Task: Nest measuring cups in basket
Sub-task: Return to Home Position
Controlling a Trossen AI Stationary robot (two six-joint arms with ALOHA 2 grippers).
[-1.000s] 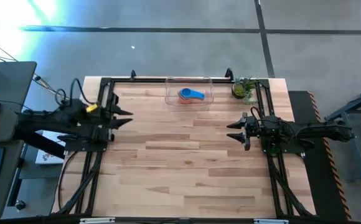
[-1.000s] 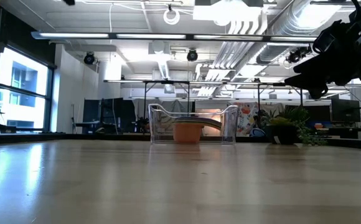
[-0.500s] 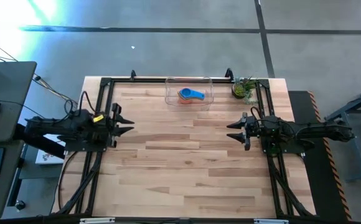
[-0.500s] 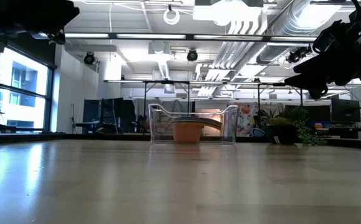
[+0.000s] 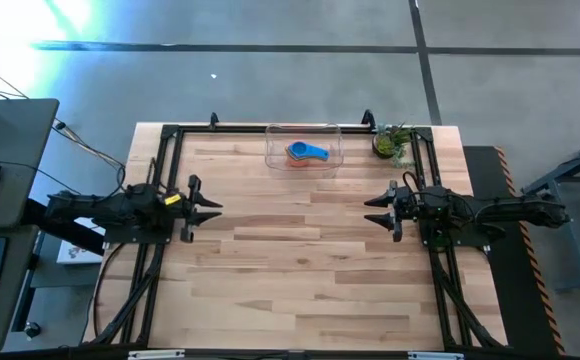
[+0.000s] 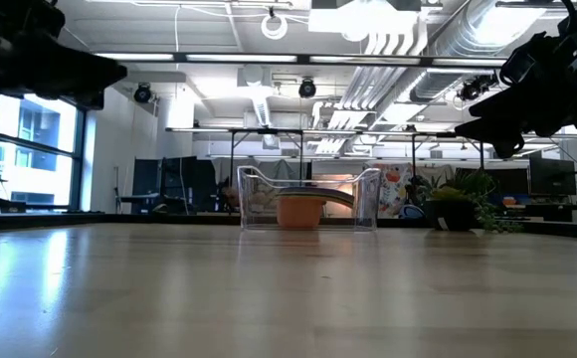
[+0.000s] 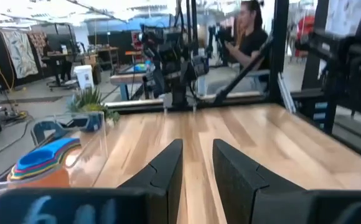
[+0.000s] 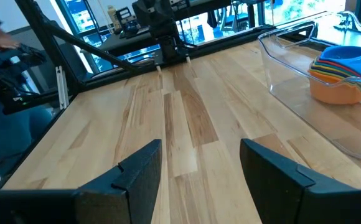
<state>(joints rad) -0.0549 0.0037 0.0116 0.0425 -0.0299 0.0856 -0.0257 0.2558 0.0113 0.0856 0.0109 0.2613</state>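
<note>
The measuring cups (image 5: 305, 153) sit stacked one inside another in the clear basket (image 5: 275, 158) at the table's far edge, a blue one on top and an orange one (image 6: 298, 212) at the bottom. The stack also shows in the wrist views (image 7: 40, 163) (image 8: 342, 68). My left gripper (image 5: 213, 205) hovers level above the table's left side, open, with nothing between its fingers (image 7: 168, 168). My right gripper (image 5: 372, 210) hovers above the right side, open wider and empty (image 8: 199, 158). Both are well away from the basket.
A small potted plant (image 5: 392, 141) stands at the far right corner, beside the basket. Black frame rails (image 5: 160, 160) run along the table's left, right and far edges. The bare wooden top (image 5: 290, 260) stretches between the two arms. A person sits beyond the table (image 7: 246, 31).
My left gripper has sunk toward the table and drifted a little toward the near edge, staying level; in the low view the arm has come into the top left corner. The gap between its fingers looks the same.
</note>
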